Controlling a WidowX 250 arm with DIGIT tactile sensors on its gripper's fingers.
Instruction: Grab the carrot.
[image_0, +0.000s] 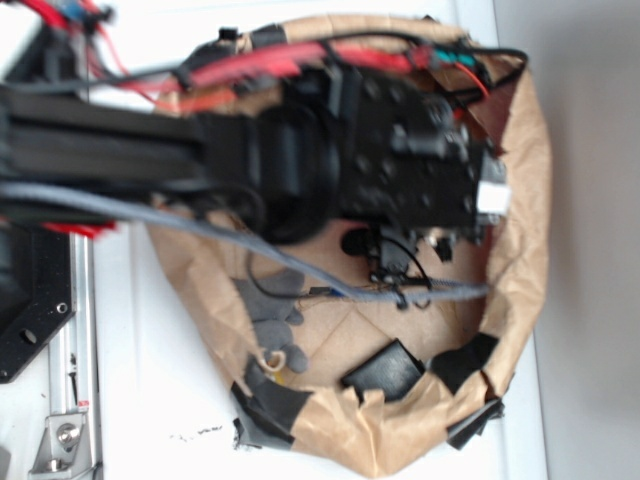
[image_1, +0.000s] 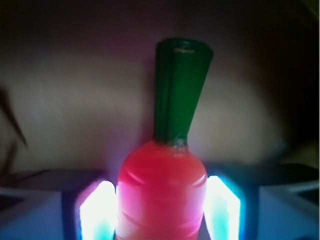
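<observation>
In the wrist view the carrot fills the middle. Its glossy orange-red body sits between my gripper's two glowing pads, and its dark green ribbed stem points up and away. Both pads press against the carrot's sides, so the gripper is shut on it. In the exterior view the black arm and wrist reach over the brown paper-lined basket. The gripper hangs down inside it, and the carrot is hidden there.
Inside the basket lie a grey plush toy, a small pale lumpy thing and a black block. Black tape patches mark the rim. Cables trail across the basket. The arm's base and rail stand at the left.
</observation>
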